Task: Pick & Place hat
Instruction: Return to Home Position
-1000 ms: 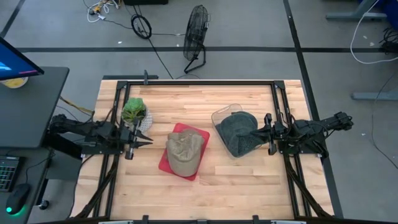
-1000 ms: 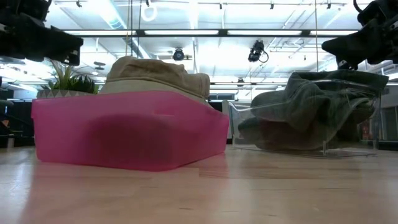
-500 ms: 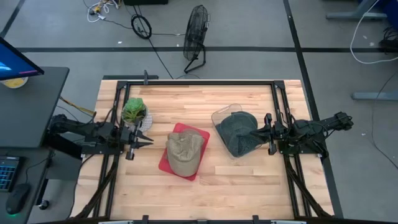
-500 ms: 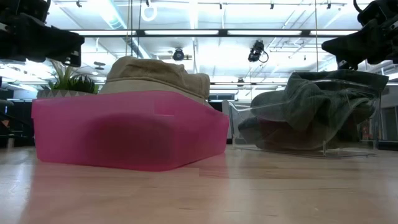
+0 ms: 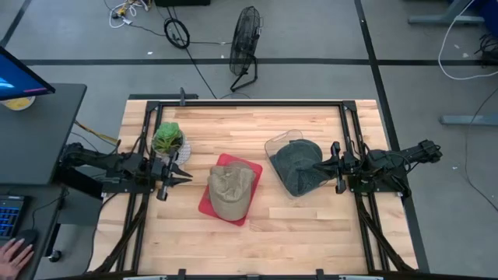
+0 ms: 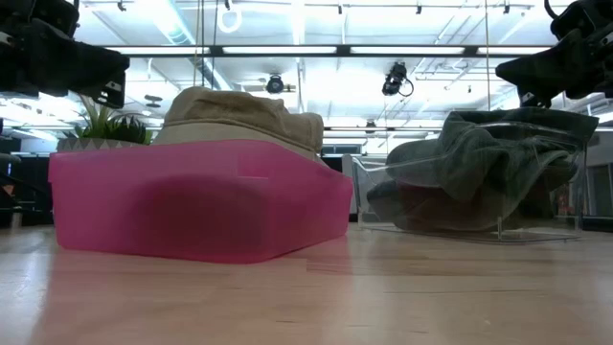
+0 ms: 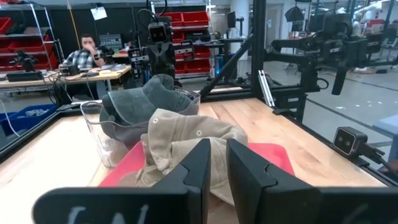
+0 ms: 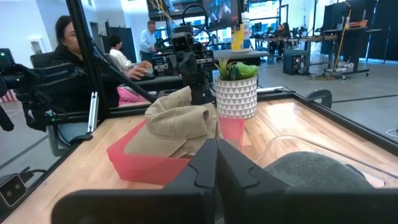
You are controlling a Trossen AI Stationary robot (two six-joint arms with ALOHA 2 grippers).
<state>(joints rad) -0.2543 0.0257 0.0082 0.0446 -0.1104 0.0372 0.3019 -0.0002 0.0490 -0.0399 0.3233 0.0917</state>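
A tan hat (image 5: pixel 231 192) lies crown up in a pink tray (image 5: pixel 250 167) at the table's middle, rising above the tray's rim in the low view (image 6: pixel 239 115). A grey-green hat (image 5: pixel 298 165) sits crumpled in a clear container (image 5: pixel 274 145) to the tray's right, bulging over its rim (image 6: pixel 479 163). My left gripper (image 5: pixel 187 177) hovers left of the tray, pointing at the tan hat (image 7: pixel 186 140), its fingers a narrow gap apart (image 7: pixel 218 163). My right gripper (image 5: pixel 319 165) is shut (image 8: pixel 216 155), above the green hat's right edge (image 8: pixel 311 169) and clear of it.
A potted plant (image 5: pixel 168 140) in a white patterned pot stands behind my left gripper, near the far-left corner. Black frame rails (image 5: pixel 249 103) run along the table's far, left and right sides. Bare wood (image 5: pixel 296 225) lies along the near edge. People sit beyond the table.
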